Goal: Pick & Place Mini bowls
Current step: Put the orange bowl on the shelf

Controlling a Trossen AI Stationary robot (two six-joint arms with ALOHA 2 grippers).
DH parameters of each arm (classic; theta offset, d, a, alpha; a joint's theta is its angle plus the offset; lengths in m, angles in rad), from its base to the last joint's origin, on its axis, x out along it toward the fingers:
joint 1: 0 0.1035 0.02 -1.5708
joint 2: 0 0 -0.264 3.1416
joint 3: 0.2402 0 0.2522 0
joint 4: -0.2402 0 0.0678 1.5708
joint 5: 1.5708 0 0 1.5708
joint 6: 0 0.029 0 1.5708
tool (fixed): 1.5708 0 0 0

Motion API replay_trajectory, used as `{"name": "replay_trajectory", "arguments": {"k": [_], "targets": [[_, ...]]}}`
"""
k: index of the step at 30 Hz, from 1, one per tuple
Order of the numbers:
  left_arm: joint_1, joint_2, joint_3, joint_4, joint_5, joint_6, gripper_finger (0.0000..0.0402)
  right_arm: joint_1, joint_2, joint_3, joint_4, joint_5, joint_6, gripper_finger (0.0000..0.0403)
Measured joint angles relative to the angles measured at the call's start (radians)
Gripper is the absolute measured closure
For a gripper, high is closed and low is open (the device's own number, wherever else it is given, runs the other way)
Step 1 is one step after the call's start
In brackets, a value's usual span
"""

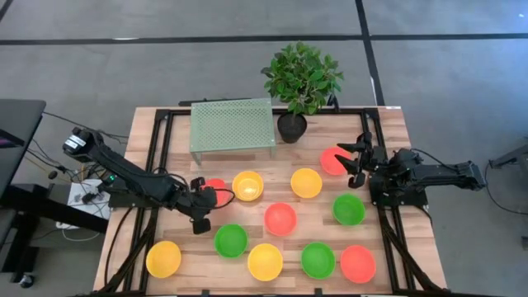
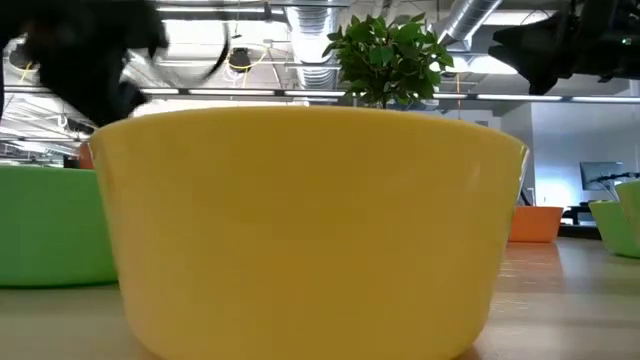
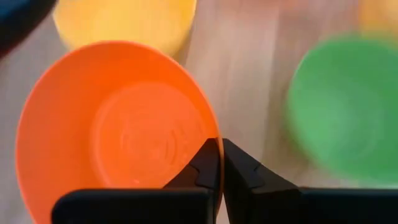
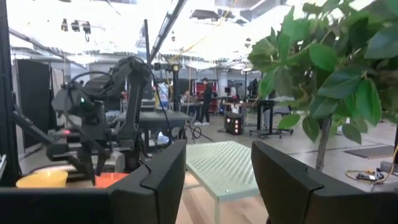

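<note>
Clamps the left gripper (image 3: 221,163) on the rim of a red-orange bowl (image 3: 118,130), fingers squeezed nearly together with only the thin wall between them, the bowl's hollow facing the wrist camera. Places that bowl left of centre on the wooden table (image 1: 396,132), half hidden under the gripper in the high view, just beside a yellow bowl (image 1: 247,185) on its right. Keeps the right gripper (image 4: 217,180) part open with nothing between its fingers, at the table's right side, right next to a second red-orange bowl (image 1: 332,160); whether over it or just beside it cannot be told. Scatters the other mini bowls singly and apart across the near half of the table: yellow mid-table bowl (image 1: 306,182), red centre bowl (image 1: 280,219), green right bowl (image 1: 348,209), then along the front edge a yellow corner bowl (image 1: 163,258), green left bowl (image 1: 230,240), yellow front bowl (image 1: 265,261), green front bowl (image 1: 318,260) and red front bowl (image 1: 357,263). Sets a pale green mesh rack (image 1: 232,124) at the far edge, with a leafy plant (image 1: 301,76) in a black pot (image 1: 291,126) just to its right. Fills the low view with one yellow bowl wall, green bowls at either side. Shows standing people (image 4: 205,93) far off in the room beyond the table
</note>
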State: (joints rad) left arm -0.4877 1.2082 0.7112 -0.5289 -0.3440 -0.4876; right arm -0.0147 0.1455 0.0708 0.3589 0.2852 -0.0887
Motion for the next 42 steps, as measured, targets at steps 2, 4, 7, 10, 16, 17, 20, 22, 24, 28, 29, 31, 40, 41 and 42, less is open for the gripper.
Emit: {"name": "replay_trajectory", "arguments": {"k": [2,4,7,10,16,17,20,22,24,28,29,31,40,41,42], "targets": [[0.000,-0.003,0.070,-0.008,-0.027,0.084,0.0396,0.000,0.000,0.000,0.004,0.000,0.000,0.0227],[0.004,0.005,0.141,-0.019,-0.056,0.176,0.0396,0.000,0.000,0.000,0.004,0.000,0.000,0.0229],[0.030,0.018,0.229,-0.045,-0.092,0.323,0.0396,0.000,0.000,0.000,0.003,0.000,0.000,0.0230],[0.089,0.027,0.304,-0.074,-0.097,0.451,0.0395,0.000,0.000,0.000,0.001,0.000,0.001,0.0230],[0.282,0.031,0.380,-0.120,-0.051,0.636,0.0394,0.000,0.000,0.000,-0.002,0.000,0.001,0.0230],[0.326,0.031,0.384,-0.136,-0.034,0.653,0.0394,0.000,0.000,0.000,-0.002,0.000,0.001,0.0230],[0.469,0.034,0.384,-0.147,0.026,0.697,0.0394,0.000,0.000,0.000,-0.002,0.000,0.001,0.0230],[0.563,0.039,0.384,-0.144,0.067,0.735,0.0394,0.000,0.000,0.000,-0.002,0.000,0.001,0.0230],[0.645,0.048,0.382,-0.129,0.084,0.776,0.0394,0.000,0.000,0.000,-0.002,0.000,0.002,0.0230],[0.777,0.063,0.382,-0.099,0.155,0.804,0.0394,-0.001,0.000,0.000,-0.002,0.000,0.001,0.0230],[0.799,0.072,0.382,-0.091,0.191,0.805,0.0394,-0.001,0.000,0.000,-0.001,0.000,0.001,0.0230],[0.825,0.093,0.382,-0.078,0.231,0.806,0.0394,-0.002,0.000,0.000,0.001,0.003,0.001,0.0230],[0.834,0.204,0.380,-0.039,0.184,0.858,0.0394,-0.001,0.000,0.000,0.001,0.003,0.001,0.0230],[0.837,0.207,0.380,-0.038,0.173,0.861,0.0393,-0.001,0.000,0.000,0.001,0.003,0.001,0.0230],[0.840,0.206,0.380,-0.039,0.163,0.861,0.0391,-0.001,0.000,0.000,0.001,0.003,0.001,0.0230]]}}
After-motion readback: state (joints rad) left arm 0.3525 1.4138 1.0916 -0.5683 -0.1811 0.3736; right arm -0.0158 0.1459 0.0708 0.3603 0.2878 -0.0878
